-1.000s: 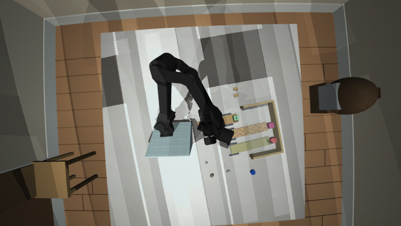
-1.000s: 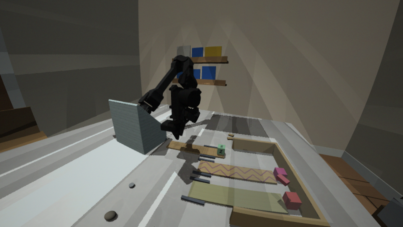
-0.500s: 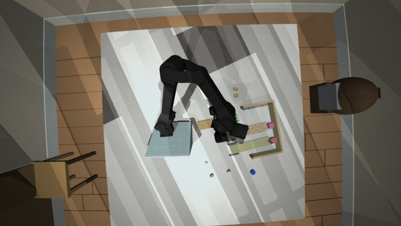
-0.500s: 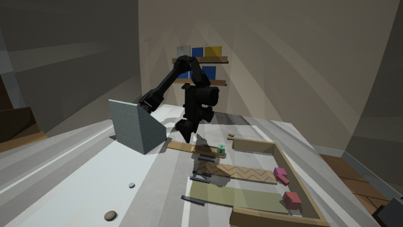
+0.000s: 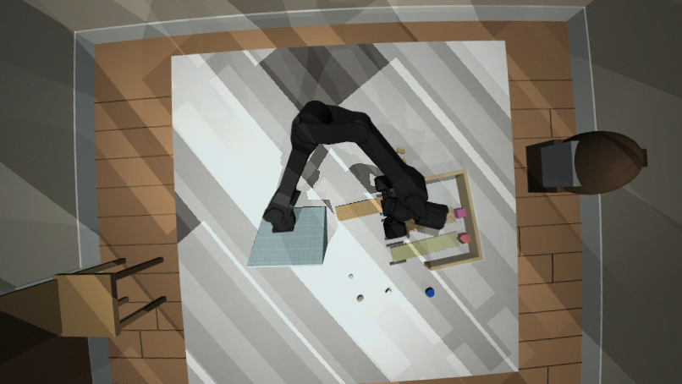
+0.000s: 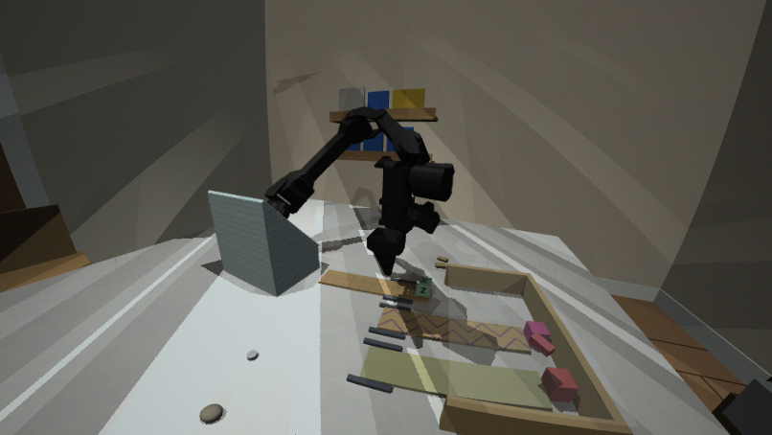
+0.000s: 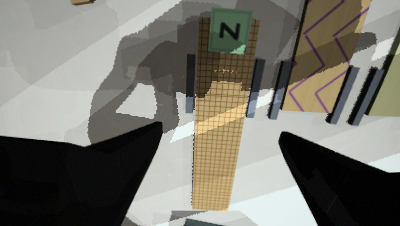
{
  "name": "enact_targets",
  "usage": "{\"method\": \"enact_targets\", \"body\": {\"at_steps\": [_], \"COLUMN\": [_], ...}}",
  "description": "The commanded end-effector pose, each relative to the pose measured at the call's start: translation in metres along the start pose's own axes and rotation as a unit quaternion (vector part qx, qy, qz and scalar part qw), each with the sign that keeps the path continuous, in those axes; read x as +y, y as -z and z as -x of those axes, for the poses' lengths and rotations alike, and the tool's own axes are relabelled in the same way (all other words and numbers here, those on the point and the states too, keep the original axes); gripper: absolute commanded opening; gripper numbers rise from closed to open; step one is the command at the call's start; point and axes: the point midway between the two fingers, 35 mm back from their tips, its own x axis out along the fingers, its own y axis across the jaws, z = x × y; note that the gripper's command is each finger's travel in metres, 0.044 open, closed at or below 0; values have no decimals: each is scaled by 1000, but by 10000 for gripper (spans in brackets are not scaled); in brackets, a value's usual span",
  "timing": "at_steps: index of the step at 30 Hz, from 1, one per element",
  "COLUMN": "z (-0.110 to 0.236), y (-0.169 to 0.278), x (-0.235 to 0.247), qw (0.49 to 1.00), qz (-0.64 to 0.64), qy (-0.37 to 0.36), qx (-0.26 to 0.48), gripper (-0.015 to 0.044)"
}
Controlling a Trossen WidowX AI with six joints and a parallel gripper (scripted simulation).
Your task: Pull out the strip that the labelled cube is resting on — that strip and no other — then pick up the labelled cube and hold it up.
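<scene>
The labelled cube, green with a black letter (image 6: 423,287) (image 7: 230,31), sits on the far end of the narrow grid-patterned strip (image 5: 350,210) (image 6: 351,282) (image 7: 215,165). The arm hides the cube in the top view. The strip lies flat between two dark guide rails, its near end sticking out past them towards the blue-grey block. My gripper (image 6: 387,271) (image 7: 220,132) is open and empty, pointing down above the strip. In the wrist view its fingers stand on either side of the strip, nearer than the cube.
A zigzag strip (image 6: 459,330) (image 7: 317,75) and an olive strip (image 5: 422,248) (image 6: 459,375) lie alongside, with a pink cube (image 5: 459,212) (image 6: 533,330) and red cube (image 5: 464,238) (image 6: 559,384) at their far ends. A low wooden wall (image 5: 473,219) (image 6: 486,413) surrounds that end. A blue-grey block (image 5: 300,245) (image 6: 245,248) stands near the arm's base.
</scene>
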Motion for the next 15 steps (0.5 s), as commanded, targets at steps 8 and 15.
{"method": "enact_targets", "body": {"at_steps": [8,15], "z": [3,3], "y": [-43,-69], "x": [0,0], "qw": [1000,1000], "qz": [-3,-3], "qy": [-3,-3], "qx": [0,0], "gripper": [440,440]}}
